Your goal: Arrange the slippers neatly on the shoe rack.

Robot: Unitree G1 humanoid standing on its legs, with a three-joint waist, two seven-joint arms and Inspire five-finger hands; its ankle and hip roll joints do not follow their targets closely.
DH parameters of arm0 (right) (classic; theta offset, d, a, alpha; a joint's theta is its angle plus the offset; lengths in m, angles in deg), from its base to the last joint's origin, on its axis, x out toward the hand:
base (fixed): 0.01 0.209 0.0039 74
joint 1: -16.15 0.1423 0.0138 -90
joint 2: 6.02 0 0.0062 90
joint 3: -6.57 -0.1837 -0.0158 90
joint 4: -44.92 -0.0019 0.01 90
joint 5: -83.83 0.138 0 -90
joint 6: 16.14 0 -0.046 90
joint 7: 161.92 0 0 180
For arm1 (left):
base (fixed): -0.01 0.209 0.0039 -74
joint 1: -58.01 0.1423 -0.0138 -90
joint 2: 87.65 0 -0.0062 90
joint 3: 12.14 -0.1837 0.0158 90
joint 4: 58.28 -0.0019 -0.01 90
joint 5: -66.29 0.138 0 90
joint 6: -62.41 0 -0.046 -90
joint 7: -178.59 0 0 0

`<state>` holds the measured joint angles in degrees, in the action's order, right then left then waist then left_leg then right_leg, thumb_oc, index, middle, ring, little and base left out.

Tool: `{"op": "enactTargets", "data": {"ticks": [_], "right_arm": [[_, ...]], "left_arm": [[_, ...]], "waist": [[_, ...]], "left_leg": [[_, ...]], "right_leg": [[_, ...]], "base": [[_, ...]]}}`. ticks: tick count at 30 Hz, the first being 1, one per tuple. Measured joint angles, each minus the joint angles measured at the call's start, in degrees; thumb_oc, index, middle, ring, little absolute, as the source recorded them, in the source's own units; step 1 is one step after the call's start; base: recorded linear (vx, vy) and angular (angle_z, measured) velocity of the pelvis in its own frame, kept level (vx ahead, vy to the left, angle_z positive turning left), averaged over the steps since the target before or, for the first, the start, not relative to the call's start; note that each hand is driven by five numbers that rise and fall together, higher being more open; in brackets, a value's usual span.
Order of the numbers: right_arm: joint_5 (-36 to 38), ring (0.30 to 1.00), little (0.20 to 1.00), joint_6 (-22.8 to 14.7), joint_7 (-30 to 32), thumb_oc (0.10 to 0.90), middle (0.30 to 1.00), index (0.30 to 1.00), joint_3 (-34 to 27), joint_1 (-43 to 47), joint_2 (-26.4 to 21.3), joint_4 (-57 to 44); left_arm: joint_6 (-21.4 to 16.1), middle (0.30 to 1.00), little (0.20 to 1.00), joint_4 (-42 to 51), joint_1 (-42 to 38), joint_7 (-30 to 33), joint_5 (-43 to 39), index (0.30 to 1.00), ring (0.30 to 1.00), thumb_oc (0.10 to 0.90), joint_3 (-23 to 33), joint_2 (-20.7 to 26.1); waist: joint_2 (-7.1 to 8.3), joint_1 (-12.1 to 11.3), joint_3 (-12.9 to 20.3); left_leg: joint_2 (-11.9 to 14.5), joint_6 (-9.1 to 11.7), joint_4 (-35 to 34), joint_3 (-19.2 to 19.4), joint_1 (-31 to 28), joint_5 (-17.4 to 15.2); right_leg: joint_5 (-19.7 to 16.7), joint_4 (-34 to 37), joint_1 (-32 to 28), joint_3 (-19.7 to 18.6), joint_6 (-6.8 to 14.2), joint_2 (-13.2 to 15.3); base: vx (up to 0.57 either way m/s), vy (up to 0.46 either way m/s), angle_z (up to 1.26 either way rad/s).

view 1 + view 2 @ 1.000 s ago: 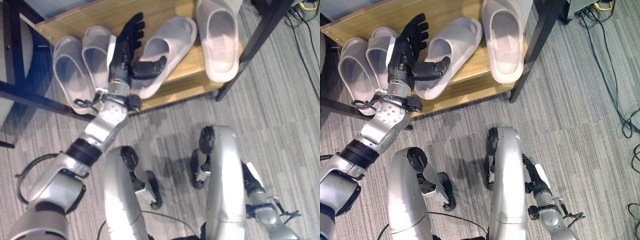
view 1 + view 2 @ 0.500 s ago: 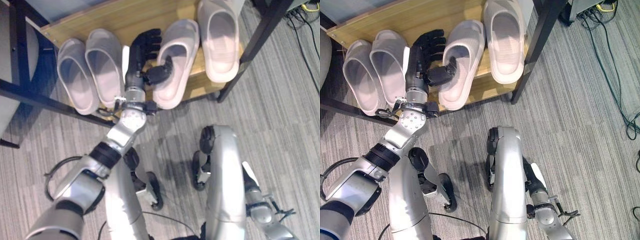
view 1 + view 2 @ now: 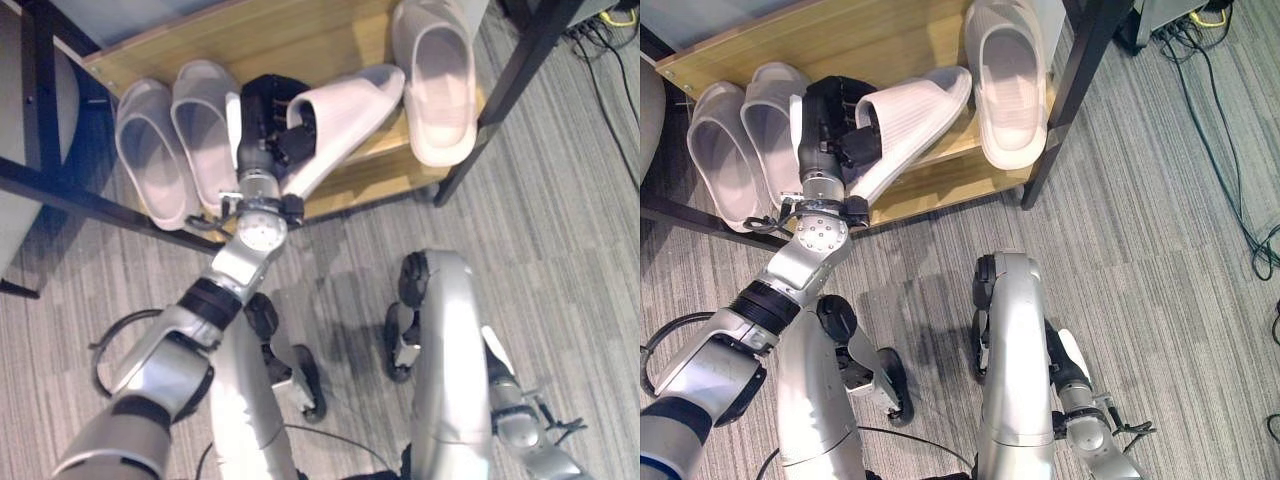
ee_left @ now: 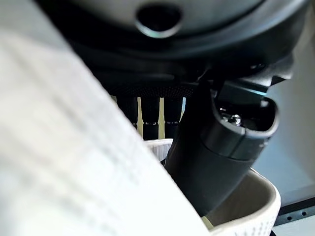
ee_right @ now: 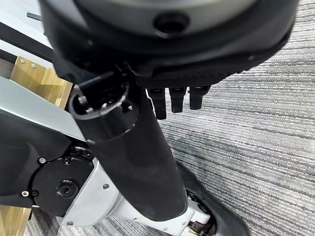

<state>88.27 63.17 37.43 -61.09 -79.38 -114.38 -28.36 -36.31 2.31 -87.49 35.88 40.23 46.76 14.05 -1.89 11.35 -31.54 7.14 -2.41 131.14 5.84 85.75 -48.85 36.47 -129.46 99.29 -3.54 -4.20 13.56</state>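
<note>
Several pale slippers lie on the wooden shoe rack (image 3: 300,35). Two of them (image 3: 150,150) (image 3: 205,125) rest side by side at its left end, toes toward the back. Another slipper (image 3: 440,70) lies flat at the right end. Between them my left hand (image 3: 262,115) is shut on the third slipper (image 3: 345,110), which is tipped up on its edge with the ribbed strap (image 4: 59,147) showing. The thumb (image 4: 221,152) sits inside its strap and the fingers (image 4: 147,118) wrap the other side. My right hand (image 3: 1102,435) hangs low over the carpet, relaxed and holding nothing.
The rack's black frame has a leg (image 3: 500,100) at the front right and a bar (image 3: 60,195) at the front left. Grey striped carpet (image 3: 1160,300) spreads in front. Loose cables (image 3: 1230,180) trail across the floor on the far right.
My left hand has closed on the third slipper and tipped it from flat up onto its edge, strap turned outward. The other slippers have stayed put.
</note>
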Motion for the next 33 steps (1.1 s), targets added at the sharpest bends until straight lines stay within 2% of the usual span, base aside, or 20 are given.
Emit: {"op": "enactTargets", "data": {"ticks": [15, 16, 17, 27, 33], "right_arm": [[0.03, 0.900, 0.900, 0.06, -0.12, 0.800, 0.900, 0.900, 2.12, 2.26, 0.20, 2.17], [0.03, 0.900, 0.900, -0.13, -0.11, 0.800, 0.900, 0.900, 2.14, 2.29, 0.21, 2.02], [0.03, 0.900, 0.900, 0.00, -0.13, 0.800, 0.900, 0.900, 2.17, 2.73, 0.21, 2.15], [0.04, 0.900, 0.900, 0.07, -0.26, 0.800, 0.900, 0.900, 2.84, 3.52, 0.27, 3.28], [0.04, 0.900, 0.900, 0.18, -0.25, 0.800, 0.900, 0.900, 2.94, 3.58, 0.26, 4.32]], "left_arm": [[1.47, 0.300, 0.300, -11.85, -12.18, 2.25, -0.65, 0.300, 0.300, 0.400, -0.18, -2.20], [1.48, 0.813, 0.813, -12.63, -12.96, 2.23, -0.64, 0.813, 0.813, 0.742, -0.25, -2.24], [1.56, 0.900, 0.900, -13.30, -13.57, 2.24, -0.65, 0.900, 0.900, 0.800, -0.25, -2.25], [2.48, 0.900, 0.900, -14.98, -14.99, 2.06, -0.58, 0.900, 0.900, 0.800, -0.37, -6.61], [2.50, 0.900, 0.900, -15.07, -14.98, 2.04, -0.55, 0.900, 0.900, 0.800, -0.39, -6.63]], "waist": [[0.73, 1.89, -0.05], [0.90, 2.06, -0.03], [0.91, 2.29, -0.03], [0.93, 2.73, -0.04], [0.92, 2.58, -0.03]], "left_leg": [[-0.32, 0.13, 1.16, 0.31, -0.15, -0.05], [-0.27, 0.25, 1.49, 0.36, -0.29, -0.12], [-0.32, 0.56, 1.52, 0.34, -0.25, -0.26], [-0.16, 0.81, 1.77, 0.29, -0.80, -0.36], [-0.18, 0.81, 1.77, 0.32, -0.80, -0.36]], "right_leg": [[0.42, -1.53, 0.09, -0.75, 0.45, -0.06], [0.65, -1.87, 0.02, -0.87, 0.50, -0.09], [0.65, -1.91, 0.08, -0.86, 0.49, -0.09], [0.62, -2.34, 0.01, -0.97, 0.60, -0.94], [0.62, -2.35, 0.02, -0.99, 0.60, -1.05]], "base": [[0.00, -0.001, 0.01], [0.00, 0.000, 0.00], [0.00, 0.000, 0.00], [0.00, 0.000, 0.00], [0.00, 0.000, 0.00]]}}
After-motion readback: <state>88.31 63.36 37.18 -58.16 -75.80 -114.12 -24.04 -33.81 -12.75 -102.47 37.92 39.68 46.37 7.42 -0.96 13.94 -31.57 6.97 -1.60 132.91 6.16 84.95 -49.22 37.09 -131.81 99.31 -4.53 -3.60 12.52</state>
